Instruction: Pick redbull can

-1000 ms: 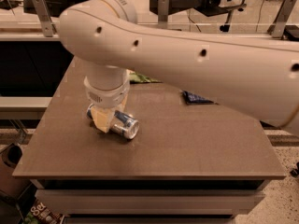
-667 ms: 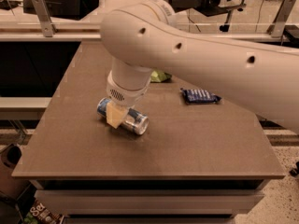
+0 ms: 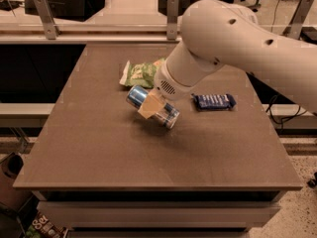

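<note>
While the tabletop [image 3: 99, 148] sits wide under my arm [image 3: 237, 38], best lift is straight up, slow, squeeze firm, so nothing swivels or clips the green bag [image 3: 138, 73] or blue wrapper [image 3: 214, 101]. The redbull can [image 3: 167, 116] hangs tilted, seemingly just off the tabletop's middle. My tool [image 3: 152, 105] is clamped across its midsection, both can ends sticking out.

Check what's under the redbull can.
Bare table and a shadow, nothing else visible. The tool grips the redbull can mid-body, tilted, apparently just off the surface; the tool covers the can's middle.
</note>
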`<action>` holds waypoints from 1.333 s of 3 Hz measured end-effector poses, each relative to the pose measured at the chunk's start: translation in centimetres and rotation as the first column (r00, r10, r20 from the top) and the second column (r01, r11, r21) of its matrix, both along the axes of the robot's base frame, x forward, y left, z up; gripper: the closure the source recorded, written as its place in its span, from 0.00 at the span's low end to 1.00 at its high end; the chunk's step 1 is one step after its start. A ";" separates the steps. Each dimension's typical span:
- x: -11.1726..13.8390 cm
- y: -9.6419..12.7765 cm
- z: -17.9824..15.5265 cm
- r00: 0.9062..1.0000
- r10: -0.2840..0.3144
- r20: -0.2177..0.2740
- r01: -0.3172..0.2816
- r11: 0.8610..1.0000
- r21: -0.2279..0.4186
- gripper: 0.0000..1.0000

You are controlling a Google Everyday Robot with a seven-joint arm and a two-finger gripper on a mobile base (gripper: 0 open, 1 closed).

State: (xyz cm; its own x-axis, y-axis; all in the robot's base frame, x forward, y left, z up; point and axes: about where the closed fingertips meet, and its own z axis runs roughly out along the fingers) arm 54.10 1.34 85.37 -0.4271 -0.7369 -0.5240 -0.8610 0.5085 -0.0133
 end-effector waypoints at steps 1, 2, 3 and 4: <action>1.1 -2.0 1.9 0.999 -0.005 0.054 0.002 0.998 0.058 1.00; 1.6 -3.7 4.2 0.994 -0.020 0.111 0.008 0.994 0.106 1.00; 1.8 -5.2 6.2 0.988 -0.038 0.148 0.018 0.991 0.136 1.00; 1.6 -6.7 8.3 0.981 -0.061 0.186 0.032 0.987 0.157 1.00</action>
